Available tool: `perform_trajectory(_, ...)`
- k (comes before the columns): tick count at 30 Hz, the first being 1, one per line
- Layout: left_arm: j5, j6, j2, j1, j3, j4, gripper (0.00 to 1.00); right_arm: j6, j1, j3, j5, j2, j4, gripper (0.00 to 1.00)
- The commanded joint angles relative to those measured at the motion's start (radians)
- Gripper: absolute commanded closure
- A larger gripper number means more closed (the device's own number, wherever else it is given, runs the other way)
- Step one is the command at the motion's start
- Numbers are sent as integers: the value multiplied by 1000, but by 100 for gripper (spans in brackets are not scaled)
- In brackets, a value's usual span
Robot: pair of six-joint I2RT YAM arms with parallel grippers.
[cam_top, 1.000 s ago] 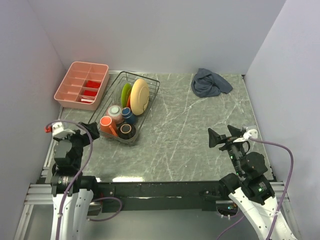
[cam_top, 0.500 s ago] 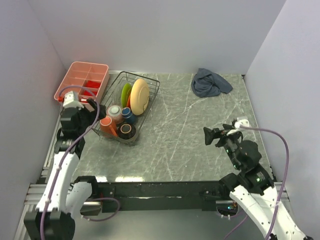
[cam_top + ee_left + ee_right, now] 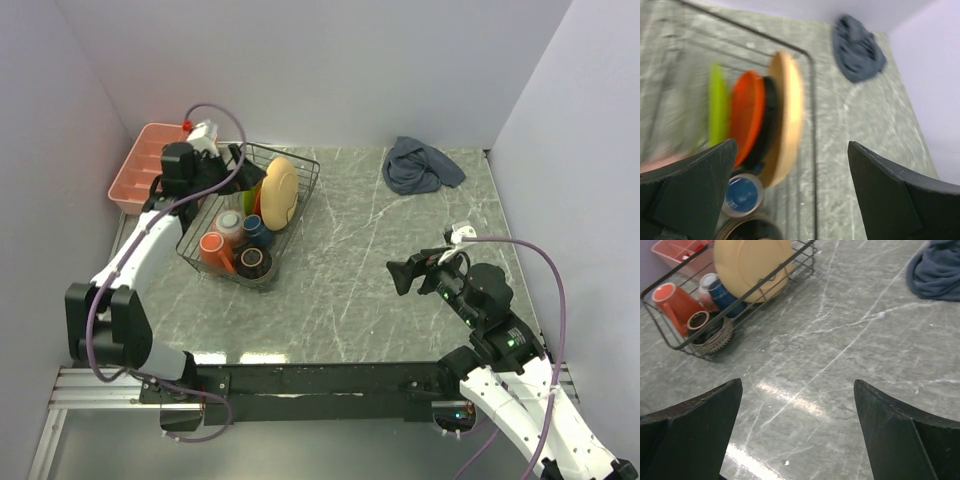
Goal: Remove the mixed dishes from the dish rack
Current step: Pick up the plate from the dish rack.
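Since a second ago the left arm has swung from near its base out over the far left of the tabletop (image 3: 370, 260), while the right arm has only edged leftward.

At far left sits the pink compartment tray (image 3: 140, 175), just beside the dish rack (image 3: 308, 190). The left pincer (image 3: 232, 168) hangs over the rack's far-left corner, jaws spread wide and holding nothing. Every dish is in the rack. The lime green plate (image 3: 250, 187) and the tan-yellow plate (image 3: 280, 192) stand on edge at the far end, their rims pointing up at the pincer, with an orange dish and a dark one between them, blurred in the wrist view. Toward the near end lie the pinkish bowl (image 3: 228, 222), the dark blue cup (image 3: 256, 230), the orange mug (image 3: 213, 248) and the dark brown bowl (image 3: 252, 262).

The plates lie just below and ahead of the left pincer, so that arm is likely the one to pick first; the jaws would need to straddle a plate's thin rim, and the closely packed neighbours and wire sides could crowd them.

Further right, a blue-grey cloth (image 3: 420, 165) lies crumpled at the back. The right pincer (image 3: 403, 272), also wide open and empty, hovers well apart from the rack, pointing toward it across bare tabletop
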Motion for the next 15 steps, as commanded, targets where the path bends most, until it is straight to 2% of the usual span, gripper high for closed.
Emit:
perform_trajectory(1,133,40,73,-37,128,-12,1,19,7,45,-74,14,40,0)
perform_trajectory(9,258,49,242,-42,240,-44,12,106,7,22,-116,66,69,0)
perform_trajectory(15,302,59,318,-43,315,-96,28,118,5,39,-113,126,32,0)
